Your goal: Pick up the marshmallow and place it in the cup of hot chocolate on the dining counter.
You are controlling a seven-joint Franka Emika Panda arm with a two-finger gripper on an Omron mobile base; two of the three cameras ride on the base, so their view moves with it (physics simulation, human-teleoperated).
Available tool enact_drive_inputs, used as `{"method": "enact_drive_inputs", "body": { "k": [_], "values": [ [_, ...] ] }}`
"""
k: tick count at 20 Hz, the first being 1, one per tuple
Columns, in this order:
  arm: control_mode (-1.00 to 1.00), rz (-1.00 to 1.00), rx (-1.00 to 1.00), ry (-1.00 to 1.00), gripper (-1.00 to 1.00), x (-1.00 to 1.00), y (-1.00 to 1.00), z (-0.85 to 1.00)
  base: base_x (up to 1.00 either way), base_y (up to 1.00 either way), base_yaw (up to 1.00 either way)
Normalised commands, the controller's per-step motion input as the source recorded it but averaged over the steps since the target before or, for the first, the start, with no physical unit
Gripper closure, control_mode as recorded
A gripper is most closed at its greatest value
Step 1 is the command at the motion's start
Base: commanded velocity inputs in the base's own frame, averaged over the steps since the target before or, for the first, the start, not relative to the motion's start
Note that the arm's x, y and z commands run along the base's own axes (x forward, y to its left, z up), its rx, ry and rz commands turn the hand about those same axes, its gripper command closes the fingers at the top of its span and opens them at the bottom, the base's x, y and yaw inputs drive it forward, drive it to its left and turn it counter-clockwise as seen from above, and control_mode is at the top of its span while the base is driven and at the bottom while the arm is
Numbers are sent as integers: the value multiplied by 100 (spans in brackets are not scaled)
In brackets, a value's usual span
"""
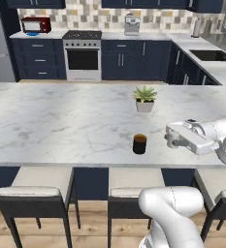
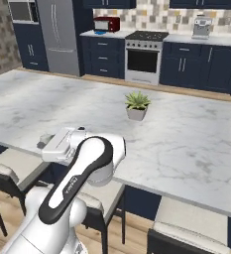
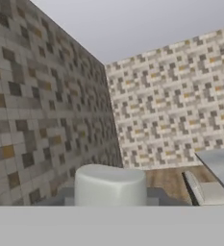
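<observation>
In the hand view a white, soft-looking marshmallow sits between the two finger tips of my gripper, which is shut on it. From the left base view the gripper lies level and points left, just above the dining counter. It hangs a short way right of the dark cup of hot chocolate, not touching it. The cup stands upright near the counter's front edge. In the right base view the gripper sticks out left of my arm's elbow, over the counter edge.
A green plant in a white pot stands on the counter behind the cup, also seen as the plant. Stools line the counter's near side. A stove and a red microwave are at the far wall.
</observation>
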Motion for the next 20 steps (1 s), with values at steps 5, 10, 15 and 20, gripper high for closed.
{"method": "enact_drive_inputs", "body": {
  "k": [5, 10, 15, 20],
  "values": [
    [100, 0, 0, 0, 100, 0, 0, 0, 68, -8, 15],
    [-100, 4, 0, 2, 100, 32, -2, 0, 44, 0, 5],
    [-100, 10, 0, 5, 100, 67, -22, 4, 0, 0, 0],
    [-100, 28, 0, 3, 100, 91, -57, -2, 0, 0, 0]
  ]
}}
